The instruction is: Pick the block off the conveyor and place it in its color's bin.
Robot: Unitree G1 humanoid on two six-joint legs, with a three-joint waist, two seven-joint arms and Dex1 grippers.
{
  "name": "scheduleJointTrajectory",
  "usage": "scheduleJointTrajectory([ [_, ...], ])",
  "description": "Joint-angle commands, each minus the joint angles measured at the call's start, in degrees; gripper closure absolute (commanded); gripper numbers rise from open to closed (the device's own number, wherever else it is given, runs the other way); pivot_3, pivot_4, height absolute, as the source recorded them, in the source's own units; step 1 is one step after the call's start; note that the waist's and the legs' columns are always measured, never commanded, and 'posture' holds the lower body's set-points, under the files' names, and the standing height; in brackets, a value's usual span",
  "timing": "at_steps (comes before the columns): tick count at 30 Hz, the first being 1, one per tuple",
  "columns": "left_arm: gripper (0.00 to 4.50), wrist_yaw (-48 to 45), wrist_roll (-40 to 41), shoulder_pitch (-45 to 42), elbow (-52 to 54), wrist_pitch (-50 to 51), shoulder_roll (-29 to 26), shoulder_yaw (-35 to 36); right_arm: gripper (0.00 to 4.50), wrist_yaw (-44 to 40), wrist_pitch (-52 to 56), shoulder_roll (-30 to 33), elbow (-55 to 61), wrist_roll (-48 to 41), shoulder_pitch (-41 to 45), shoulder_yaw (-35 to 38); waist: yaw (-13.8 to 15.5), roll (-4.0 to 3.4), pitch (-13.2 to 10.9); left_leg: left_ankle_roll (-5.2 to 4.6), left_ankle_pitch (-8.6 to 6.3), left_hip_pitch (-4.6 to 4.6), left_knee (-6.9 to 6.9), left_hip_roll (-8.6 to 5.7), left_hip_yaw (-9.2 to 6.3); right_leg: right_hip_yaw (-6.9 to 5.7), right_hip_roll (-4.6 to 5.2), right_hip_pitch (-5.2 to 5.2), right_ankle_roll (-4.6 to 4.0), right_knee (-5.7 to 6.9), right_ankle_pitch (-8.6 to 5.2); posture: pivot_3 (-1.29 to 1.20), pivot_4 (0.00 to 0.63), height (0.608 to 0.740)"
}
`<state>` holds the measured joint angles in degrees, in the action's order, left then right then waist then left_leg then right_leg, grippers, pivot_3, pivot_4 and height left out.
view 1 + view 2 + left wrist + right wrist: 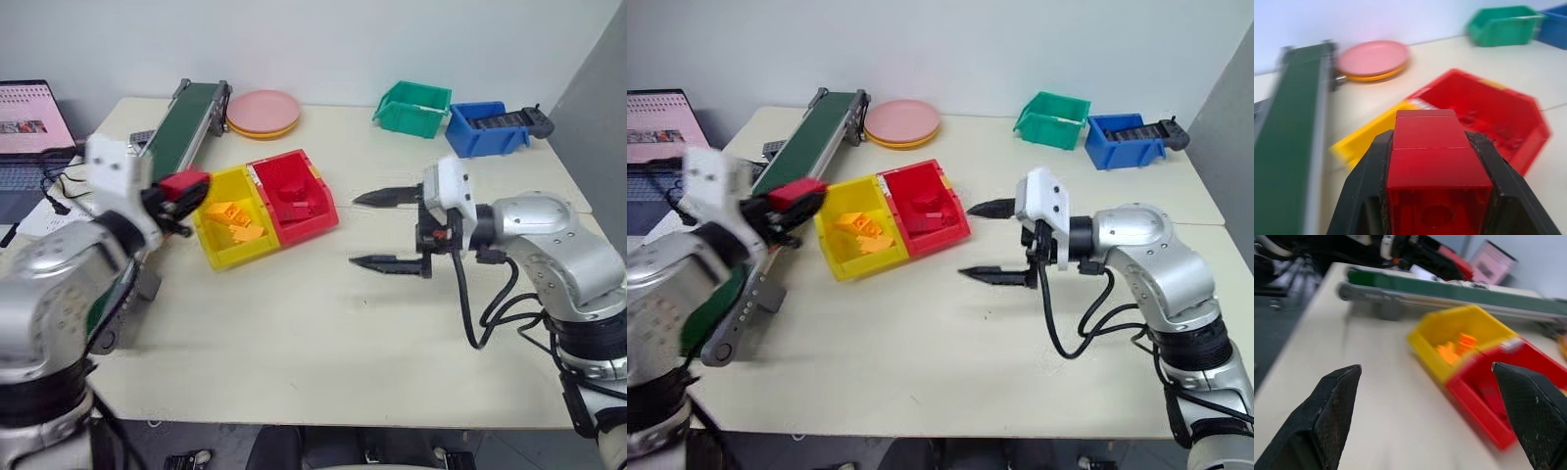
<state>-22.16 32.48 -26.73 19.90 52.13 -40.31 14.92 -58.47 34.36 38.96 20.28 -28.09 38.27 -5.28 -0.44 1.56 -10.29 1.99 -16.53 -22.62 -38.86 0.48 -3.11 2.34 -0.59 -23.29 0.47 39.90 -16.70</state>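
You have one red block (1436, 161) clamped between the two black fingers of your left gripper (184, 199), lifted off the table just left of the yellow bin (217, 245) and beside the near stretch of the conveyor (184, 117). Your right gripper (387, 229) hangs over bare table (323, 333) right of the red bin (318, 217), fingers spread wide and holding nothing.

Count four bins: yellow and red touching side by side at the middle, one green bin (412, 108) and one blue bin (480, 127) at the far right. The yellow one holds a few orange blocks, the red one several red blocks; you cannot tell exact counts. One stack of plates (264, 114) sits at the conveyor's far end. One laptop (34, 122) stands at the far left.
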Motion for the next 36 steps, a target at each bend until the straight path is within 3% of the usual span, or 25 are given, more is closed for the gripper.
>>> scheduleJointTrajectory([
  [1, 2.97, -3.6, -6.2, -8.1, -8.5, -7.8, 3.0, -10.0, 0.00, 3.0, 1.5, 3.5, 2.9, 0.8, -1.0, 4.5, 0.2, 0.03, 0.0, 0.00, 0.00, -0.08, -0.02, 0.01, -0.03, -0.04, -0.01, -0.06, 0.00, -0.01, 0.00, 0.00, 0.150, 0.740],
  [9, 2.97, -7.8, -14.0, -18.1, -25.6, -18.7, 8.8, -17.7, 0.00, 7.8, 4.9, 6.2, 9.5, -0.2, -6.1, 7.6, -0.4, 0.03, 0.0, -0.02, 0.00, -0.10, -0.05, 0.06, 0.00, -0.01, -0.06, -0.09, 0.00, 0.04, 0.00, 0.00, 0.150, 0.740],
  [15, 2.97, -10.8, -16.6, -20.7, -32.2, -23.5, 10.3, -18.1, 0.00, 11.7, 7.4, 6.9, 13.3, -0.3, -8.6, 8.7, -0.3, 0.02, 0.0, -0.03, 0.01, -0.13, -0.10, 0.02, 0.00, 0.02, -0.07, -0.07, 0.00, 0.03, 0.00, 0.00, 0.150, 0.740],
  [17, 2.26, -11.3, -16.2, -20.8, -32.8, -23.2, 10.8, -17.4, 0.00, 12.2, 8.0, 7.1, 14.3, -0.8, -9.1, 8.8, -0.3, 0.02, 0.0, -0.03, 0.01, -0.13, -0.10, 0.03, -0.01, 0.01, -0.07, -0.08, 0.00, 0.01, 0.00, 0.00, 0.150, 0.740],
  [24, 1.02, -9.8, -19.2, -21.4, -33.4, -25.2, 10.8, -17.0, 0.00, 13.2, 7.6, 7.2, 15.0, -0.2, -10.9, 8.6, -0.2, 0.02, 0.0, -0.03, 0.01, -0.14, -0.11, 0.02, -0.04, -0.01, -0.07, -0.08, 0.01, 0.04, 0.00, 0.00, 0.150, 0.740],
  [31, 1.02, -8.1, -19.6, -17.1, -23.9, -23.5, 8.3, -13.7, 0.00, 13.6, 4.3, 6.3, 13.9, 1.9, -12.2, 7.0, -0.4, 0.02, 0.0, -0.03, 0.01, -0.13, -0.11, 0.03, -0.03, 0.00, -0.07, -0.08, 0.01, 0.04, 0.00, 0.00, 0.150, 0.740],
  [36, 1.02, -6.6, -17.0, 0.9, -2.6, -16.3, 3.5, -4.8, 0.00, 12.2, -3.5, 3.8, 11.0, 3.3, -15.0, 7.3, -1.6, -0.01, 0.0, -0.02, 0.02, -0.04, -0.04, 0.11, 0.05, 0.12, -0.10, -0.07, 0.01, -0.01, 0.00, 0.00, 0.150, 0.740],
])
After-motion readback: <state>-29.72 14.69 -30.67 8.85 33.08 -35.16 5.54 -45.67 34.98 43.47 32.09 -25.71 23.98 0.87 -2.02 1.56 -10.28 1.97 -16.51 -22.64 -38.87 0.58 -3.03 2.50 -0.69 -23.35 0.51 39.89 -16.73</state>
